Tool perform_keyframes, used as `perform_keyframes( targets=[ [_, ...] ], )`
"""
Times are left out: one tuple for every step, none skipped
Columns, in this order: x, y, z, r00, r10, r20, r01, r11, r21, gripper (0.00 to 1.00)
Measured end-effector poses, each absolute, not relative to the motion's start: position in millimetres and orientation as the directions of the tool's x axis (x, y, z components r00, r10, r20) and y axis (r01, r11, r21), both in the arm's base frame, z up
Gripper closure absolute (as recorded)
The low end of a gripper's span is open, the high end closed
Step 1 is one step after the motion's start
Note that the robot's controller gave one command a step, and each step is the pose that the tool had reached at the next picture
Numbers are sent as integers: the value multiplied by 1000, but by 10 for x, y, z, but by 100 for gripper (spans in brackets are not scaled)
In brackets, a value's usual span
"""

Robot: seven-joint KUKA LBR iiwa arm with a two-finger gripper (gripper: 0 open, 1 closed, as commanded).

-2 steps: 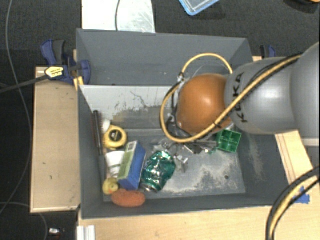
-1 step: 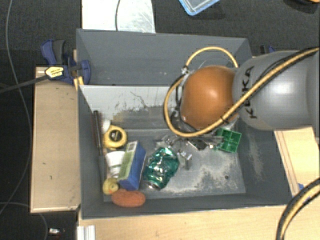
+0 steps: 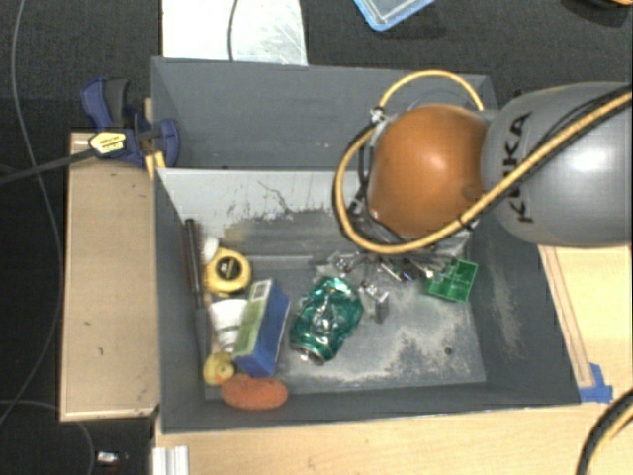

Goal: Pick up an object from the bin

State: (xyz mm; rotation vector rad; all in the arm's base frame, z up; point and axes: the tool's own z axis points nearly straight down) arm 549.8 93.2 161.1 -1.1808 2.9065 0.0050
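In the middle of the bin (image 3: 297, 117) I see my claw (image 3: 368, 287) hanging low over the floor, tucked under the round orange cover (image 3: 430, 171) on the wrist. The big grey arm (image 3: 569, 166) comes in over the right wall and bends down. I cannot tell how wide the claw is open, and I see nothing held in it.

Just beside the claw, on its left, lies a squashed green drink can. It lies slanted. One end points at the near left corner and the other end points up toward the claw. It is shiny and all crumpled, with bright white glints.

A small green block (image 3: 453, 278) sits to the right of the claw. By the left wall is a heap with a yellow tape measure (image 3: 226, 272) and a blue and white box (image 3: 259, 327).
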Motion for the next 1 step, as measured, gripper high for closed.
perform_keyframes(
  targets=[
    [5498, 934, 2125, -718, -696, -5, -696, 718, 2, 100]
  ],
)
